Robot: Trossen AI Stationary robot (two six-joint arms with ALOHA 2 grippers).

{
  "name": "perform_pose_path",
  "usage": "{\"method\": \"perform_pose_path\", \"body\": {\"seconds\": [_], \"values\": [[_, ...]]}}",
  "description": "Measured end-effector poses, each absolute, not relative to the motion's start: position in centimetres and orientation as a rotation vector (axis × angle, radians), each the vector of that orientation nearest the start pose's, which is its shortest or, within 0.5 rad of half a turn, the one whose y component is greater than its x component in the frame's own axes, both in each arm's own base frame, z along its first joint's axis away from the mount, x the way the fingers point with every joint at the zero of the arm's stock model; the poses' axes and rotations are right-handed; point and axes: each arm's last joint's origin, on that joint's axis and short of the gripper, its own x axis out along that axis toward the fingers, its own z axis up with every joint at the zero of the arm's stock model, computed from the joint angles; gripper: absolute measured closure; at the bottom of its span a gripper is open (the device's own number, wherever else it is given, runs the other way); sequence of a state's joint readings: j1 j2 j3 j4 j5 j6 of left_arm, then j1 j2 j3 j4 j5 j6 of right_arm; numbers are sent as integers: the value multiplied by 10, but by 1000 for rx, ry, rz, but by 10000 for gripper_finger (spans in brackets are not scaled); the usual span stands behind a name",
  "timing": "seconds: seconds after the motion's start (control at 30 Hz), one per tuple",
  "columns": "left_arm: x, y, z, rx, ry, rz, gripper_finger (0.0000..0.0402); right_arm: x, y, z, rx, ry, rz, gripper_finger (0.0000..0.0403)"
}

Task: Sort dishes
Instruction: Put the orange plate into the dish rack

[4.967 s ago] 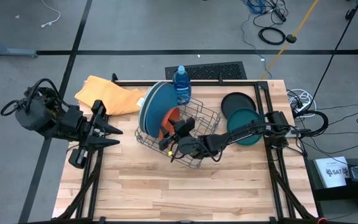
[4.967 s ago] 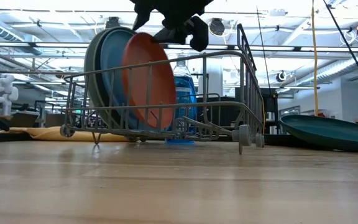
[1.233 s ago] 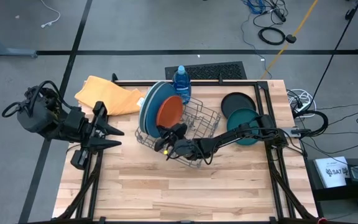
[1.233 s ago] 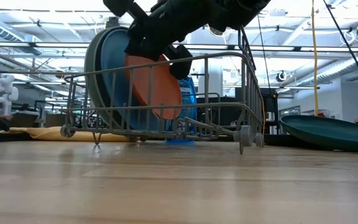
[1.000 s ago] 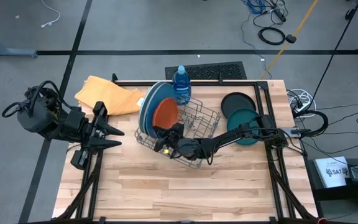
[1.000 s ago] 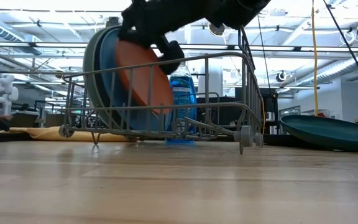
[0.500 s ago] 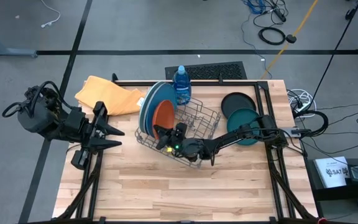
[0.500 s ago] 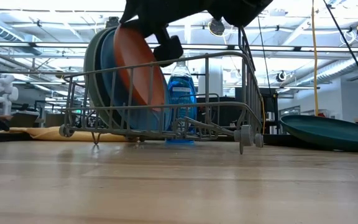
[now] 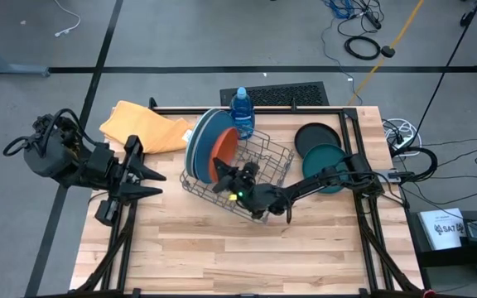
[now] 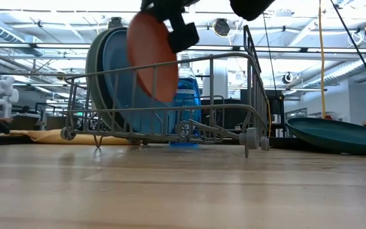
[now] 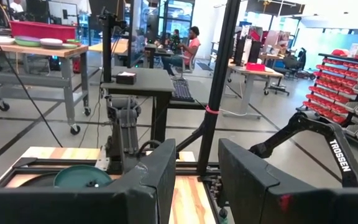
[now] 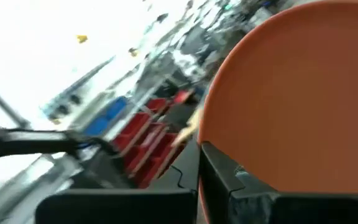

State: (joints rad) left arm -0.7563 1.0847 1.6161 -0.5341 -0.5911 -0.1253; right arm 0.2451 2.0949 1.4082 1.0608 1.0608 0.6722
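A wooden desk (image 9: pixel 222 248) is carrying a wire dish rack (image 9: pixel 259 170) near its middle. The right arm is reaching across from the desk's right edge, and its hand (image 9: pixel 228 178) is holding the rim of a small orange plate (image 9: pixel 223 149). In the low view the orange plate (image 10: pixel 152 57) is hanging tilted, its upper part above the rack's top rail and its lower part inside the rack (image 10: pixel 234 95). Just behind it, a large blue plate (image 10: pixel 116 76) and a grey plate (image 10: pixel 91 70) are standing upright at the rack's left end. A blue dish-soap bottle (image 9: pixel 242 112) is standing just behind the rack. On the desk's right side a dark teal plate (image 9: pixel 328 161) is lying flat, overlapping a black plate (image 9: pixel 313 134). A folded yellow cloth (image 9: pixel 139 126) is lying at the far left corner. The left arm is waiting off the desk's left edge, its hand (image 9: pixel 149 180) holding nothing, fingers spread apart.
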Motion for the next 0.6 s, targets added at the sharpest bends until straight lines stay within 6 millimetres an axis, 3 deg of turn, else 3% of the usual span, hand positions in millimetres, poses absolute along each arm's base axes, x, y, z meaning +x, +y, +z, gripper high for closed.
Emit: {"method": "perform_pose_path", "body": {"seconds": [0.17,0.43,0.6], "values": [[134,-105,512,-146,19,-167,278,443,87,236,954,-582,-702,402],[133,-106,512,-137,20,-182,278,415,77,209,1015,-681,-619,402],[133,-106,512,-127,18,-181,278,407,70,205,1052,-726,-534,402]]}}
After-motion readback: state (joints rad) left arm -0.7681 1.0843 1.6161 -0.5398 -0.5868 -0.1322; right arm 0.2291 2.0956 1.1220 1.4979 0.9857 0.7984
